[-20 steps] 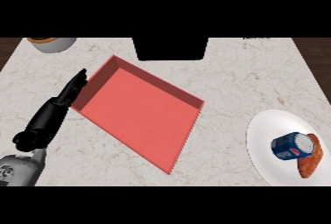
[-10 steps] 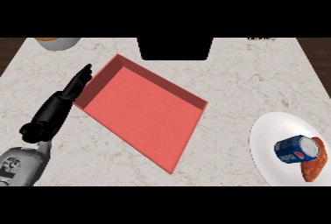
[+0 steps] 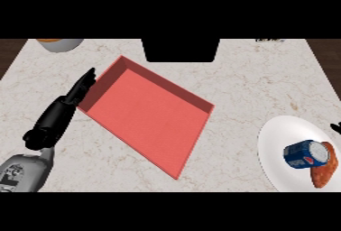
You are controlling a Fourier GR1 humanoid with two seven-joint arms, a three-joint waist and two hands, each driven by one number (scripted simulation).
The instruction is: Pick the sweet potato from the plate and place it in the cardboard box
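my left hand [image 3: 66,106] rests straight-fingered beside the red cardboard box [image 3: 149,113] on the counter [image 3: 253,81]; my right hand [image 3: 335,128] barely shows, fingers unclear. the sweet potato [image 3: 324,170] lies on the white plate [image 3: 279,153] by a blue can [image 3: 305,154].

Pale marble-look countertop [image 3: 253,81], off-white with faint brownish-grey veining all over. Shallow open box [image 3: 149,117], salmon-red on the floor, darker red along the walls. Round plate [image 3: 283,155], plain white. Orange-brown sweet potato [image 3: 324,170] on it, next to a small can [image 3: 306,154], deep blue with a white patch and silvery end. Black left hand [image 3: 76,92] on a grey forearm. Bowl [image 3: 58,43] at the far left, grey outside, orange within. Dark wood strips past the side edges.
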